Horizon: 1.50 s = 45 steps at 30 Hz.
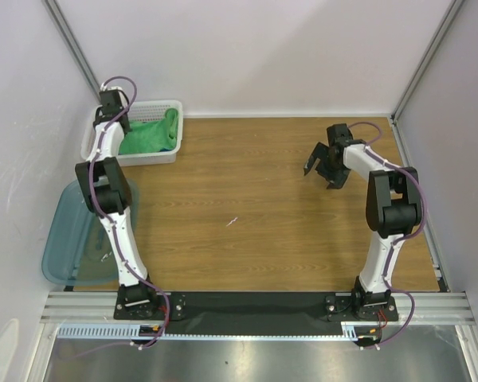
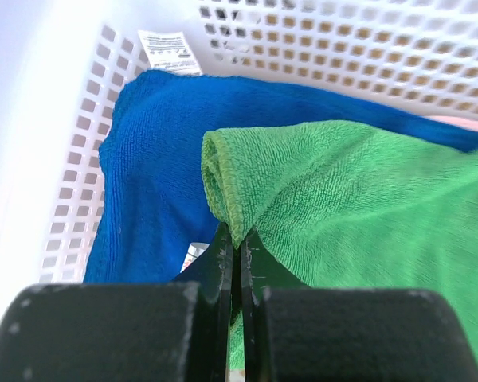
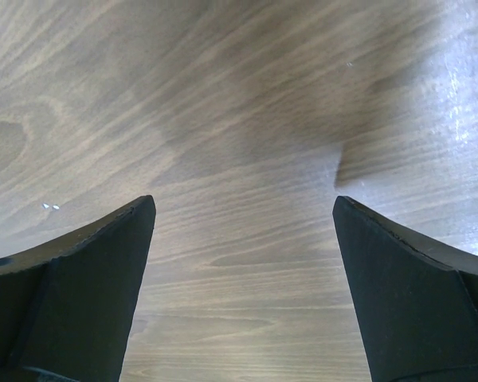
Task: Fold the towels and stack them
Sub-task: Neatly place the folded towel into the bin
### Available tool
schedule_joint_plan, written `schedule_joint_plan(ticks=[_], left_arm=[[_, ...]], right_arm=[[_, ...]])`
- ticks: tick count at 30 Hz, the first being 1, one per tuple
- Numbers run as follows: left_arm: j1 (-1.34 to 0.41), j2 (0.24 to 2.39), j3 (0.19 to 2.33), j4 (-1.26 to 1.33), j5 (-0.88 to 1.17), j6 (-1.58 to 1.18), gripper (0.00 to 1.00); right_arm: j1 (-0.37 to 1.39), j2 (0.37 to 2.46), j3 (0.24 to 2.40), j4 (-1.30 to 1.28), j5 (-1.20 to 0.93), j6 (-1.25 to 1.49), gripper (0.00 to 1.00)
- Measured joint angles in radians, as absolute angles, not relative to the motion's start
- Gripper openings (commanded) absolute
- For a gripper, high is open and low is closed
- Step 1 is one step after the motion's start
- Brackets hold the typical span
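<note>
The left jaws pinch a fold of the green towel [image 2: 342,207] inside the basket [image 2: 342,40], upper left of the top view, over the blue towel [image 2: 151,183]. The right jaws stand spread above the surface [image 3: 223,95].

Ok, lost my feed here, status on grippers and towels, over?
Left gripper shut on green towel, inside white basket. Right gripper open, empty, over table. Blue towel under green; nothing in the way.
</note>
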<state>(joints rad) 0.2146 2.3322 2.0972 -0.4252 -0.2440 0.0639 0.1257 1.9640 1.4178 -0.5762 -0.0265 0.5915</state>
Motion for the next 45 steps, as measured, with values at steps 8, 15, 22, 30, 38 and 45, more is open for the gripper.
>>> schedule_joint_plan(ticks=[8,15,22,30,38,45], left_arm=[[0.244,2.38,2.124,-0.421,-0.252,0.08,0.0],[0.271,2.38,2.147,-0.421,-0.252,0.093,0.0],[0.297,2.38,2.184,-0.42,-0.252,0.114,0.0],[0.305,2.381,2.206,-0.421,-0.242,0.125,0.04],[0.305,2.381,2.209,-0.432,-0.205,0.126,0.63],[0.261,2.378,2.24,-0.484,-0.209,0.088,1.0]], right_arm=[[0.146,2.01,1.494,-0.626,0.003,0.596,1.0],[0.172,2.061,1.545,-0.646,0.012,0.599,1.0],[0.183,2.084,1.577,-0.671,0.012,0.599,1.0],[0.183,2.087,1.588,-0.682,0.011,0.599,1.0],[0.183,2.102,1.597,-0.684,0.011,0.599,1.0],[0.183,2.103,1.597,-0.68,0.011,0.598,1.0]])
